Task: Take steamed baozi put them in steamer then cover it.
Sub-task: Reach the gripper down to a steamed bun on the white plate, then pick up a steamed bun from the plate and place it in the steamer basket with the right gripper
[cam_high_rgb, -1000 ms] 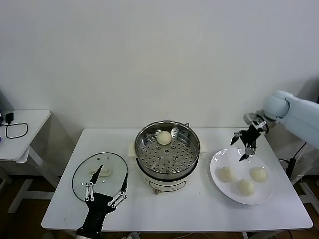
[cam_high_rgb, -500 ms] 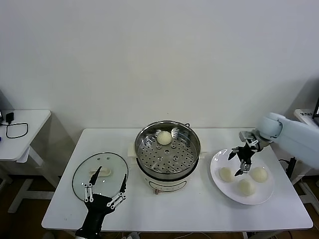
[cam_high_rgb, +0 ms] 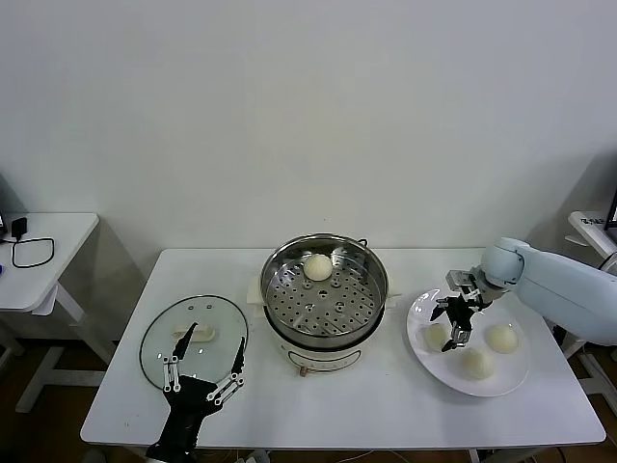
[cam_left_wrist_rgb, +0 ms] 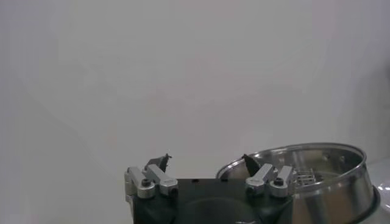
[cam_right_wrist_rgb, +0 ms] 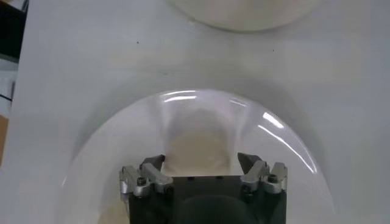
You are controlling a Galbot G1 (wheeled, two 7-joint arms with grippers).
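The right gripper (cam_high_rgb: 451,322) hangs over the left part of the plate (cam_high_rgb: 501,381), directly above the leftmost bun (cam_high_rgb: 437,335). Its jaws are spread wide; in the right wrist view the fingers (cam_right_wrist_rgb: 153,164) stand one on each side of that bun (cam_right_wrist_rgb: 198,149) with a clear gap on both sides, not touching it. Whether the fingertips have reached the plate surface cannot be told.

Two more buns lie on the plate: one at its right (cam_high_rgb: 501,338) and one nearer the front (cam_high_rgb: 475,362). All three sit close together but apart. The plate's left rim lies just beside the steamer (cam_high_rgb: 325,294); bare table (cam_high_rgb: 386,405) remains between its near rim and the table's front edge.

The steamer stands at table centre. One bun (cam_high_rgb: 317,266) rests on the perforated tray at the far side; the rest of the tray is open.

The cover (cam_high_rgb: 193,340) lies flat on the table at the left, well apart from the steamer, with its near-left rim close to the table edge.

The left gripper (cam_high_rgb: 204,371) sits at the table's front edge, just over the near rim of the cover, jaws open and holding nothing. In the left wrist view it (cam_left_wrist_rgb: 206,165) faces the white room wall, with the steamer at the lower right.
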